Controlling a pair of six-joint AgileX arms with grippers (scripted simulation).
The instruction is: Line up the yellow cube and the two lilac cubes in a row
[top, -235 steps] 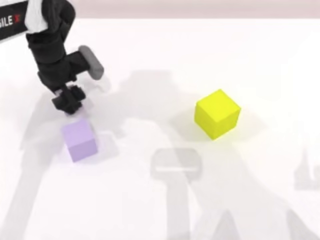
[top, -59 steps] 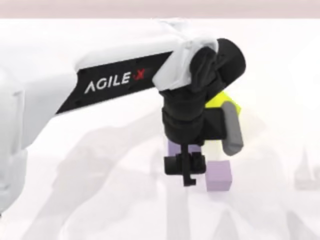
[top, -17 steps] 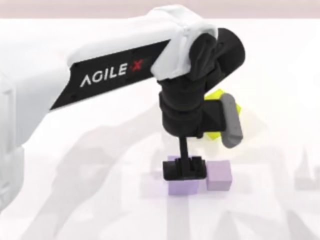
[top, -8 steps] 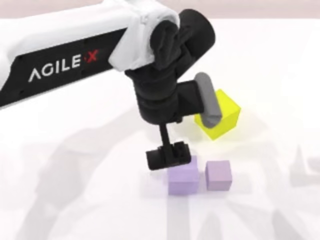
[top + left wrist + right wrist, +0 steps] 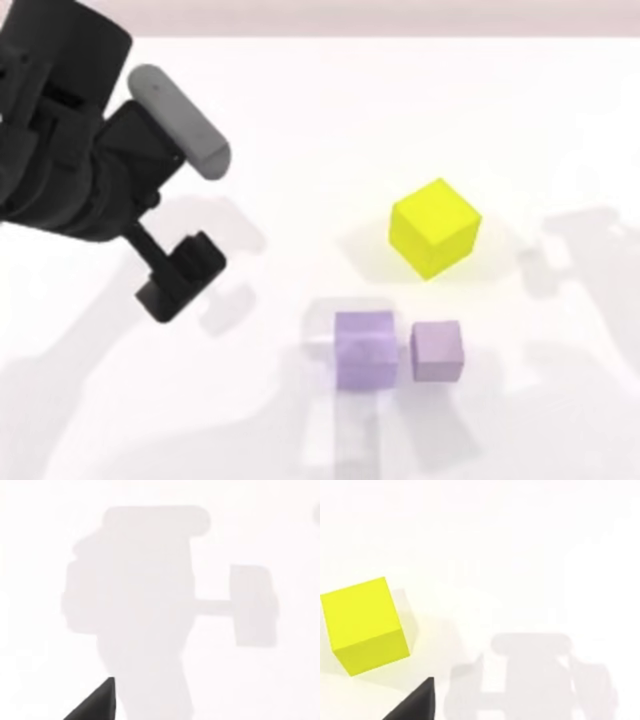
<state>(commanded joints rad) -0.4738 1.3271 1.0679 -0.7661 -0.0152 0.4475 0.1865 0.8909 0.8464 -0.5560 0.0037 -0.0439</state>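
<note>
The yellow cube (image 5: 435, 227) stands right of the table's middle and also shows in the right wrist view (image 5: 362, 625). In front of it the two lilac cubes sit side by side with a narrow gap: the larger lavender one (image 5: 365, 348) on the left, the small mauve one (image 5: 436, 350) on the right. My left gripper (image 5: 180, 277) hangs open and empty at the left, well away from all the cubes. Its wrist view holds only one dark fingertip (image 5: 97, 705) and bare table. The right gripper is outside the top view; one fingertip (image 5: 415, 705) shows near the yellow cube.
The white table (image 5: 320, 120) carries grey shadows of both arms. The left arm's dark wrist (image 5: 80, 170) fills the upper left corner of the top view.
The left arm has let go of the lavender cube and swung up and away to the left. The lavender cube stays beside the small mauve one.
</note>
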